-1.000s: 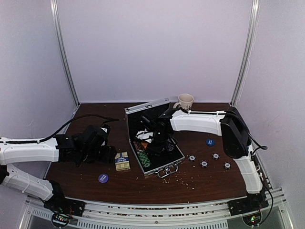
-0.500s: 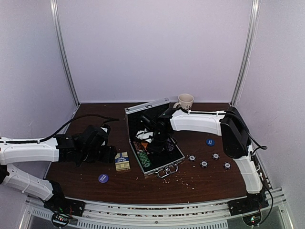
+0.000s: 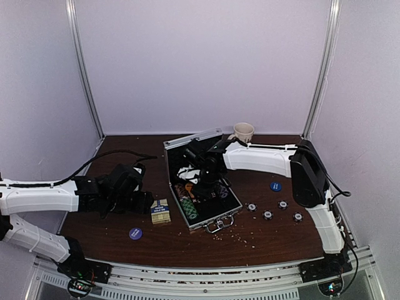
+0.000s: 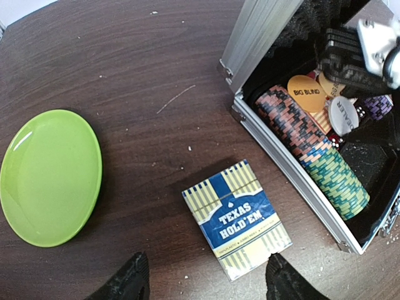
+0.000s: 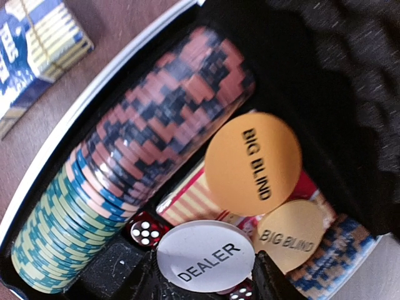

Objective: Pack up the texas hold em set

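The silver case (image 3: 220, 215) lies open mid-table with its lid up, and shows in the left wrist view (image 4: 294, 178). It holds a row of orange and green chips (image 5: 125, 181), two orange BIG BLIND buttons (image 5: 253, 164), red dice (image 5: 142, 230) and a striped deck. My right gripper (image 3: 205, 182) is inside the case, shut on the white DEALER button (image 5: 205, 256); its fingers (image 5: 270, 281) touch both edges. My left gripper (image 4: 203, 284) is open just above the blue-and-yellow Texas Hold'em card box (image 4: 237, 219), which lies on the table left of the case (image 3: 160, 211).
A green plate (image 4: 50, 175) lies left of the card box. A beige mug (image 3: 242, 132) stands behind the case. Blue buttons lie at the front left (image 3: 135, 233) and right (image 3: 275, 185). Several loose chips (image 3: 267, 215) and crumbs lie right of the case.
My right gripper has shifted slightly back and up inside the case with the DEALER button. The left arm has barely moved.
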`<action>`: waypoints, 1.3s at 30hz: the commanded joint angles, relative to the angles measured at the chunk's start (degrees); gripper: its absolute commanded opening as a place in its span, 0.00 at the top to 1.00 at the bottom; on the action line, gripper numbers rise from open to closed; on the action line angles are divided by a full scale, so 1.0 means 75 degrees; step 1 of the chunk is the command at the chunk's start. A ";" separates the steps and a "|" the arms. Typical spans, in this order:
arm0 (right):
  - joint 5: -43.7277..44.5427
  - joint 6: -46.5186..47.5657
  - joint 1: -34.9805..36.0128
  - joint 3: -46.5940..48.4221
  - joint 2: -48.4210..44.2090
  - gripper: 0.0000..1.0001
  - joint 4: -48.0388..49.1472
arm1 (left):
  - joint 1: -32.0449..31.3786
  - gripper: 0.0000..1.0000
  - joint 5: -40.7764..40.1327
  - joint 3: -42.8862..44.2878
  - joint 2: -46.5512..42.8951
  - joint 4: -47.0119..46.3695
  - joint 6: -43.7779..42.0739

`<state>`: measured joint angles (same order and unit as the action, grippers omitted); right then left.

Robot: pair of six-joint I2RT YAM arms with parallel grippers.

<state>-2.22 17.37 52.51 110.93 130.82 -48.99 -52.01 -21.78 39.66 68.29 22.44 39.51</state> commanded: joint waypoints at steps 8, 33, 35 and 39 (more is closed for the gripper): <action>0.0297 -0.0331 -0.0160 0.1457 0.0386 0.67 -0.0005 | 0.0019 0.34 0.0023 0.0120 -0.0070 -0.0241 -0.0111; 0.0047 -0.0455 -0.0168 0.1805 0.0978 0.38 -0.0340 | 0.0020 0.34 0.0068 0.0074 -0.0083 -0.0245 -0.0044; 0.0041 -0.0467 -0.0167 0.1789 0.0816 0.37 -0.0383 | 0.0020 0.34 0.0062 0.0068 -0.0104 -0.0229 -0.0051; -0.0169 -0.0496 -0.0169 0.1181 -0.0067 0.36 -0.0267 | 0.0015 0.34 0.0005 0.0088 -0.0161 -0.0210 -0.0051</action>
<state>-2.55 14.59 51.62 123.24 137.40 -51.11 -52.01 -21.67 39.66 67.77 22.44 39.31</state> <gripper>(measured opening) 0.632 0.657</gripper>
